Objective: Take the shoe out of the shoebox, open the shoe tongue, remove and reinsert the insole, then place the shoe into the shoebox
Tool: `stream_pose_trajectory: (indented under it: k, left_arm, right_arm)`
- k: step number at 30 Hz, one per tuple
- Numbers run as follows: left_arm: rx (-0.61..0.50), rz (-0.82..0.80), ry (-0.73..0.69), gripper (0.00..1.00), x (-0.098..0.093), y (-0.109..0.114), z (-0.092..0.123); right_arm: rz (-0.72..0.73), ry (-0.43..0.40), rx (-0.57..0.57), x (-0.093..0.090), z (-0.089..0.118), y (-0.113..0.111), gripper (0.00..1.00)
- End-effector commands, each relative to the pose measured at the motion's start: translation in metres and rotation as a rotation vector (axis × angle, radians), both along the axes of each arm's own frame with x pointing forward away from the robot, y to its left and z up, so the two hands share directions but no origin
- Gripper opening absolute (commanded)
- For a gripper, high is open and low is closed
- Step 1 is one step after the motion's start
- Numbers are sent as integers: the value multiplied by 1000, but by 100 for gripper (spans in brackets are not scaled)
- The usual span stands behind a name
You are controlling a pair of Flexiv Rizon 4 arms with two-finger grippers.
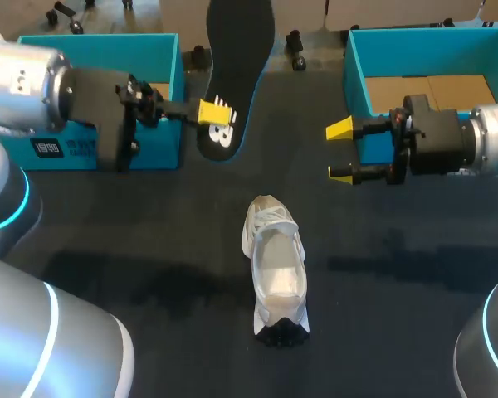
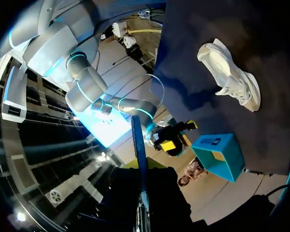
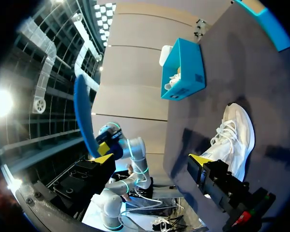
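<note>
A white shoe (image 1: 274,257) lies on the dark table (image 1: 149,240) in the middle, toe towards the back. My left gripper (image 1: 212,112) is shut on a black insole (image 1: 236,58) with a blue rim, held in the air above the table's back. In the left wrist view the insole (image 2: 137,140) shows edge-on between the fingers of the left gripper (image 2: 140,166), with the shoe (image 2: 229,77) far ahead. My right gripper (image 1: 341,150) hangs open and holds nothing, right of the insole. In the right wrist view the right gripper (image 3: 152,159) points nearly level, with the shoe (image 3: 232,140) off to one side and the insole off to the other.
A teal shoebox (image 1: 100,91) stands at the back left, behind my left arm. A second teal shoebox (image 1: 423,75) with a cardboard bottom stands at the back right, beside my right arm. Both show in the right wrist view: the left box (image 3: 183,70), the right box's rim (image 3: 270,19).
</note>
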State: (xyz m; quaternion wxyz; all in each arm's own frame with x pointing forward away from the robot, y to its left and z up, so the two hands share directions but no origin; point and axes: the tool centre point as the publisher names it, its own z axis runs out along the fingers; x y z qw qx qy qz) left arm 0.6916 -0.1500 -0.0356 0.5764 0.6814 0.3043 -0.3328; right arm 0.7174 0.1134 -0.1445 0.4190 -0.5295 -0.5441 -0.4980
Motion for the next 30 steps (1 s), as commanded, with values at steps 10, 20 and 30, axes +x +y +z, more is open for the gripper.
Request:
stream_pose_trajectory:
  k: [10,20,30]
  left_arm:
    - [-57,59,17,0,4,-4,-49]
    - [-57,59,17,0,4,-4,-49]
    - [-18,58,2,0,8,-21,-74]
  right_arm:
    - [0,1,-2,0,0,1,100]
    - [0,1,-2,0,0,1,100]
    - [0,1,-2,0,0,1,100]
